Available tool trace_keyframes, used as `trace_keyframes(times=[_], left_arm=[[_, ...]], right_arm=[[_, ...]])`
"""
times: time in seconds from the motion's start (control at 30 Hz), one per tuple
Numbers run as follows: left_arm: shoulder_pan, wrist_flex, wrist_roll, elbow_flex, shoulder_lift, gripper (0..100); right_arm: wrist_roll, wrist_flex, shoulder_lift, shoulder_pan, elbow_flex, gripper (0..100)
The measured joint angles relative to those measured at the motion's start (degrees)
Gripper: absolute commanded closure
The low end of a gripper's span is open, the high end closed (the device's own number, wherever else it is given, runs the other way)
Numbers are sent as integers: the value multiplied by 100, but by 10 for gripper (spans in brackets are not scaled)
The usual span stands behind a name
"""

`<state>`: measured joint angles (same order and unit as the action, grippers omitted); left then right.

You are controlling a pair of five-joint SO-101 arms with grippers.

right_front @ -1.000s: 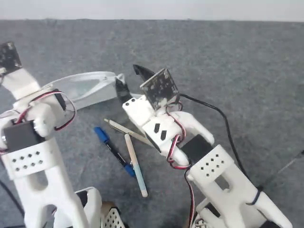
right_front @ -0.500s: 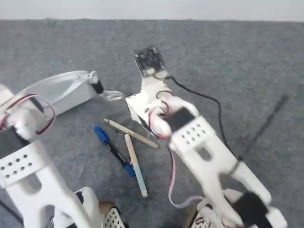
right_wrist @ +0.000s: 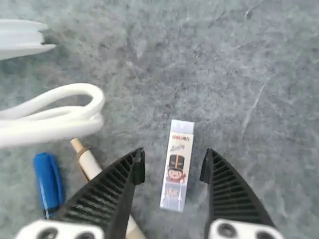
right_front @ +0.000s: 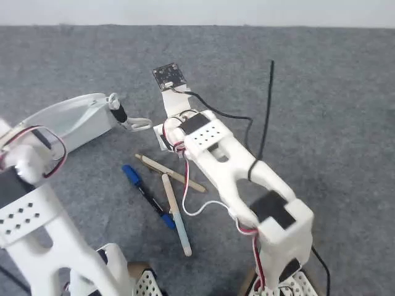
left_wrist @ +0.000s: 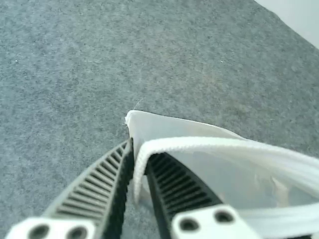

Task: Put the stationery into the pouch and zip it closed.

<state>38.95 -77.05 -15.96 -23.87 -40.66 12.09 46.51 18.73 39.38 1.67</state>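
A translucent white pouch (right_front: 77,117) lies at the left, its black zipper pull (right_front: 118,113) and white cord loop (right_front: 137,124) towards the middle. My left gripper (left_wrist: 137,167) is shut on the pouch's (left_wrist: 219,164) rim. A small white eraser (right_wrist: 178,172) with a printed figure lies on the mat between the fingers of my open right gripper (right_wrist: 173,157), untouched. A blue pen (right_front: 146,196), a beige pen (right_front: 170,172) and a pale pen (right_front: 176,216) lie on the mat beside the right arm (right_front: 210,142).
Grey felt mat (right_front: 321,92) covers the table, with free room at the back and right. A black cable (right_front: 266,111) rises from the right arm. The cord loop (right_wrist: 60,112), the blue pen's cap (right_wrist: 47,181) and the beige pen's tip (right_wrist: 84,162) lie close to the right gripper.
The right arm has swung away from the pouch's mouth and now points down over the eraser. The pouch has shifted to the left with the left arm.
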Motion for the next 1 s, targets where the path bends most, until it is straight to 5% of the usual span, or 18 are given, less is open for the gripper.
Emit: trace_keyframes(times=[0.7, 0.9, 1.0], left_arm=[[0, 0, 0, -70, -35, 991], [0, 0, 0, -70, -35, 991], [0, 0, 0, -70, -35, 991]], right_arm=[[0, 932, 2066, -123, -1873, 827], [-9, 1301, 2303, -167, -2321, 998], [-9, 1345, 2303, -185, -2347, 987]])
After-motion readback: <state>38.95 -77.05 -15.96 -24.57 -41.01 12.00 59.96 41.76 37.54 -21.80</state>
